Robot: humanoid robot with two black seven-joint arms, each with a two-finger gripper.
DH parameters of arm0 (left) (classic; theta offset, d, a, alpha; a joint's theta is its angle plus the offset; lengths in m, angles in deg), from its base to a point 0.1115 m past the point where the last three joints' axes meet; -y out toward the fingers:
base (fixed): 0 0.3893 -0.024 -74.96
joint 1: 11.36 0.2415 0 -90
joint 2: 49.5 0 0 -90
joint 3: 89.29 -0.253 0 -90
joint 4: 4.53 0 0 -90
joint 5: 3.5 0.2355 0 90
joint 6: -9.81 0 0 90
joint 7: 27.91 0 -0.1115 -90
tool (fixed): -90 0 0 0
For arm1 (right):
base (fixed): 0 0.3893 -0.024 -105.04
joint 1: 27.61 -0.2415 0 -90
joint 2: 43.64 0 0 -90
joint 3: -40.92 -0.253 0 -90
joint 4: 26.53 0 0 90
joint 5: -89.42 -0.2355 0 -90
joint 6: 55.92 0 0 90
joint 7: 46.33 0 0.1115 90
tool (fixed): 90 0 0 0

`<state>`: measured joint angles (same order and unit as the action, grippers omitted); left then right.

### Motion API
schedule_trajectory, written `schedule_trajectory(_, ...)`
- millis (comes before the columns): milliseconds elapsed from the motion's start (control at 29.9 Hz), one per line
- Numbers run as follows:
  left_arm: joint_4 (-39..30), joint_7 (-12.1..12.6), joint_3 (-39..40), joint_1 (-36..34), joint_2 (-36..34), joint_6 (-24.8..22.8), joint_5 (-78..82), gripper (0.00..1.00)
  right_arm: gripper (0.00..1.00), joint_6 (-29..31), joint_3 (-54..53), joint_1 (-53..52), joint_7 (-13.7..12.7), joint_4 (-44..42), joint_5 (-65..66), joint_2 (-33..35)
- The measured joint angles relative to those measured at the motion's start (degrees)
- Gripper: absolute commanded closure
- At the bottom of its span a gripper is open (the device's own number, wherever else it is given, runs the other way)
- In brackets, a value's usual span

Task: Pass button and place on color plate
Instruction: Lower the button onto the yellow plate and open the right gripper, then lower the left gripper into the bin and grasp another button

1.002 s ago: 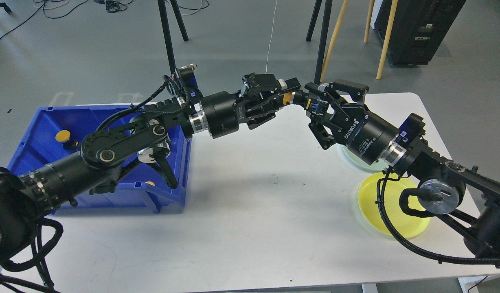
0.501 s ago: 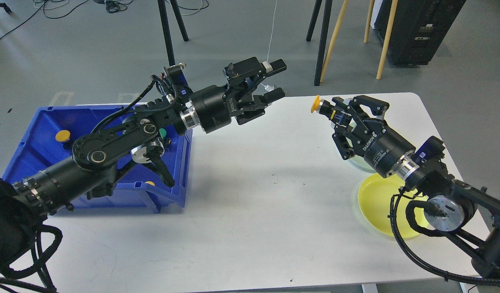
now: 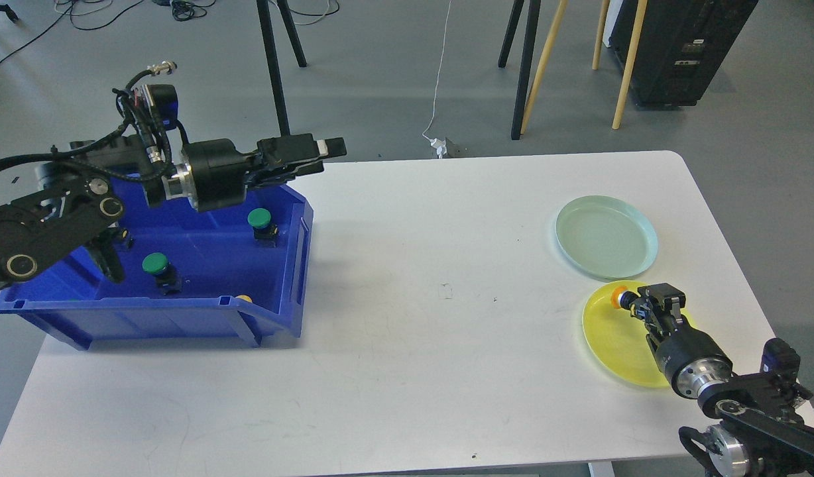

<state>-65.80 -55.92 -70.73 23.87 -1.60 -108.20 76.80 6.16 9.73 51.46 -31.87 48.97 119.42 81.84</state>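
My right gripper is shut on a button with a yellow-orange cap. It holds the button low over the far left part of the yellow plate; I cannot tell if the button touches the plate. My left gripper is open and empty, seen side-on. It hangs over the far right corner of the blue bin, well away from the button.
A pale green plate lies just behind the yellow one. The bin holds two green buttons and a yellow one half hidden by its front wall. Stand legs are on the floor beyond the table.
The button passed from my left gripper to my right. My left arm pulled back left over the bin. My right arm swung back and down, carrying the button to the yellow plate.
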Motion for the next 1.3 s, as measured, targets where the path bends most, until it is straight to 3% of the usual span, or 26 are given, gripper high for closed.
schedule_trajectory(33, 0.02, 0.0, -1.44, -0.84, -1.49, 0.0, 3.59, 0.13, 0.06, -0.06, 0.01, 0.03, -0.03, -0.32, -0.01, -0.02)
schedule_trajectory(67, 0.23, 0.0, -2.93, -1.59, -2.81, 0.0, 6.75, 0.12, 0.0, -0.08, 0.0, 0.07, -0.04, -0.53, -0.02, -0.02)
schedule_trajectory(368, 6.0, -0.01, -9.35, -2.41, -6.56, 0.0, 26.28, 0.11, 0.0, -0.09, -3.42, 0.17, -0.51, 3.99, -0.63, 4.86)
schedule_trajectory(668, 15.57, 0.02, -13.45, -1.68, -2.58, 0.01, 27.02, 0.11, 0.0, -0.09, -16.87, -1.06, -4.28, 9.21, -0.72, 7.53)
schedule_trajectory(1002, 25.66, 0.01, -16.74, -0.71, 2.72, 0.04, 26.73, 0.11, 0.0, -0.08, -18.7, -1.58, -4.44, 9.48, -0.66, 5.84)
schedule_trajectory(1303, 29.4, 0.0, -18.38, -0.69, 4.77, 1.2, 26.26, 0.11, 0.0, -0.08, -18.47, -0.5, -4.19, 10.52, -0.73, 5.75)
